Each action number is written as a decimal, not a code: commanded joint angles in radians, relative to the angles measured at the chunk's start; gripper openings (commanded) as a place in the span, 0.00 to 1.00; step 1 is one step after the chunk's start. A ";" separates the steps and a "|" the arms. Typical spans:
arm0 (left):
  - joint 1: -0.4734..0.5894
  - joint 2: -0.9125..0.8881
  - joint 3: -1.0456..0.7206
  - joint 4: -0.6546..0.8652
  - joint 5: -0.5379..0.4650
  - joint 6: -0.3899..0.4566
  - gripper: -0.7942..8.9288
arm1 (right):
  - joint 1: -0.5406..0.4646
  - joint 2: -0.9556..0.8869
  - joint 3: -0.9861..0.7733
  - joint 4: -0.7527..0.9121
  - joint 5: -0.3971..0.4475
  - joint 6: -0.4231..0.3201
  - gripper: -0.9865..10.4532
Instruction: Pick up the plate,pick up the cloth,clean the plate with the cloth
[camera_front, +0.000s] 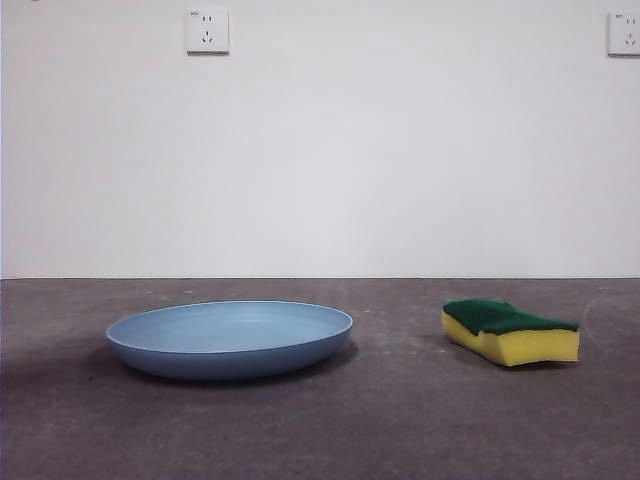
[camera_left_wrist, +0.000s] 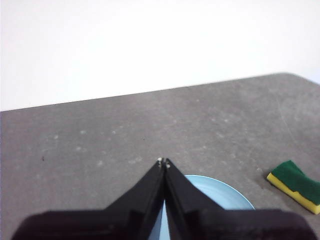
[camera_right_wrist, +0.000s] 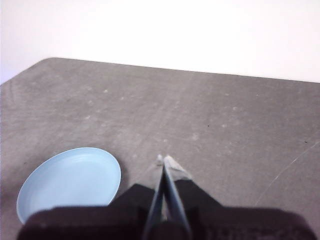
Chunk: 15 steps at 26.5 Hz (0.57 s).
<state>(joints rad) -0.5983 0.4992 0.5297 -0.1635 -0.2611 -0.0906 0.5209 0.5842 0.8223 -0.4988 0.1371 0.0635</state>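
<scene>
The light-blue plate lies flat on the grey table, left of centre in the front view. The cloth, a yellow sponge with a dark green top, lies to its right, apart from it. My left gripper is shut and empty, held above the table with the plate partly hidden behind its jaws and the sponge off to one side. My right gripper is shut and empty, high above the table, with the plate beside it. Neither gripper shows in the front view.
A white wall with two power sockets stands behind the table. The grey tabletop stretches around the plate and sponge, and its rounded far corner shows in the right wrist view.
</scene>
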 joint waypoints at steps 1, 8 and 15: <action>-0.016 -0.047 -0.059 0.019 -0.009 -0.046 0.07 | 0.007 -0.045 -0.068 0.006 0.007 0.013 0.08; -0.026 -0.049 -0.064 0.013 0.000 -0.097 0.08 | 0.006 -0.056 -0.083 -0.029 0.000 0.216 0.09; -0.026 -0.026 -0.064 -0.034 0.001 -0.097 0.08 | 0.006 -0.056 -0.083 -0.031 0.001 0.216 0.09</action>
<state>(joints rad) -0.6205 0.4740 0.4709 -0.1982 -0.2588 -0.1780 0.5243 0.5289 0.7483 -0.5335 0.1383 0.2653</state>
